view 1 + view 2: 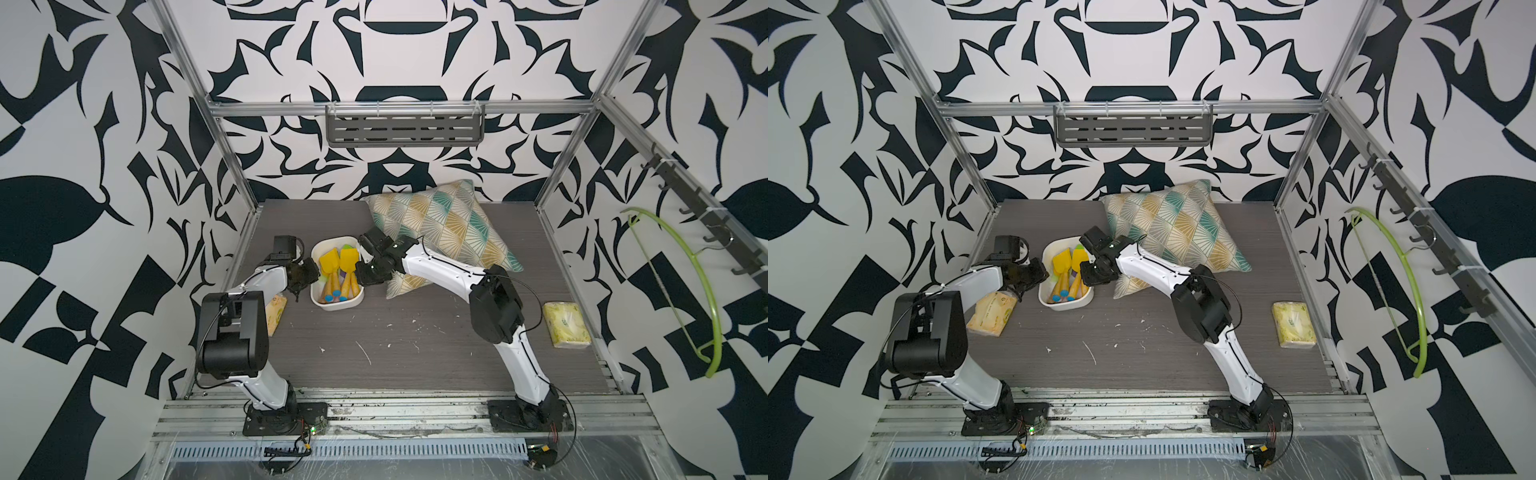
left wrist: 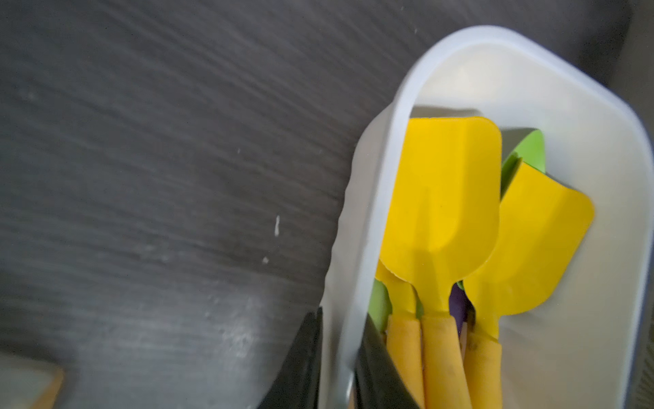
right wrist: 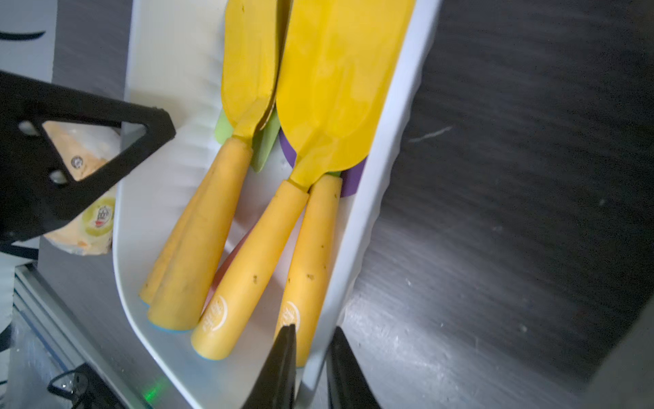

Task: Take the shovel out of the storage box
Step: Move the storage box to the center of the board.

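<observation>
Left end effector (image 2: 341,318) is clamped on one long wall of the storage box (image 1: 337,306), with a finger on either side of the rim. Right end effector (image 3: 314,329) is clamped likewise on the opposite wall. Box stands on the bench (image 1: 395,332), between the arms. Yellow shovels (image 2: 442,198) lie inside, untouched, handles toward the robot. Judged step: box being steadied, extraction not begun. Next move calls for one end effector to release, open and take a handle.

a patterned pillow (image 1: 453,224) and a yellow tissue pack (image 1: 567,324) lie on grey tabletop (image 1: 395,345).
</observation>
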You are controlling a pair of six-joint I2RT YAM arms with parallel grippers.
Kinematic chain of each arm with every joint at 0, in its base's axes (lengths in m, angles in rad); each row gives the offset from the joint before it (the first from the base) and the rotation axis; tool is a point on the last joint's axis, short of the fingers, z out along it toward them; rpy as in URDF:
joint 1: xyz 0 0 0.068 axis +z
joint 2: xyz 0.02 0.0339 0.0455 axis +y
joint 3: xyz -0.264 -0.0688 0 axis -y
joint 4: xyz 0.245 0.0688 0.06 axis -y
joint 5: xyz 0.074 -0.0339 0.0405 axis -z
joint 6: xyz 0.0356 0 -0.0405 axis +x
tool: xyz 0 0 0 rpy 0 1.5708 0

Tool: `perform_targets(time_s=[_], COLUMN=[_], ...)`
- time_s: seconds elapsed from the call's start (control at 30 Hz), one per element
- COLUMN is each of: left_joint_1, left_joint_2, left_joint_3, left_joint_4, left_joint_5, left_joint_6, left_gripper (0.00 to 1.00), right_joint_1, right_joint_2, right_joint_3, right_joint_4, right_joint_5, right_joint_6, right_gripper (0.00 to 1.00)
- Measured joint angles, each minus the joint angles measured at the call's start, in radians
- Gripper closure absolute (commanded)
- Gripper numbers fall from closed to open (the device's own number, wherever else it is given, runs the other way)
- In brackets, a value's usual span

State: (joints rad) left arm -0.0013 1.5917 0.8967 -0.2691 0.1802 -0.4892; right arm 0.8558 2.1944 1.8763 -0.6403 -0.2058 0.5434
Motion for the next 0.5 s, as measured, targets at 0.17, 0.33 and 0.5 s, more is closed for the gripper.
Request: perform_targets(time_s=[0.17,0.33,0.5], left_joint_1=[-0.005,-0.005,-0.005], left_joint_2=[-0.123,-0.183,-0.218], left_joint_3=[-0.108,-0.146,-0.176], left_joint_4=[-0.035,-0.079,-0.118], left_joint_5=[0.002,0.0,-0.013], left_joint_6=[-0.017,-0.031,-0.035], left_gripper=[0.75,0.67,0.46], right_joint_1=[0.042,0.094,0.102], right_joint_2=[-0.072,-0.106,-0.141], right_joint_3=[-0.151,-0.224,-0.271], right_joint_4=[0.034,0.055,0.074], right_joint_5=[-0.009,-0.006,-0.006], right_joint_6=[0.022,0.054,0.064], right_gripper=[0.79,0.79,0.71])
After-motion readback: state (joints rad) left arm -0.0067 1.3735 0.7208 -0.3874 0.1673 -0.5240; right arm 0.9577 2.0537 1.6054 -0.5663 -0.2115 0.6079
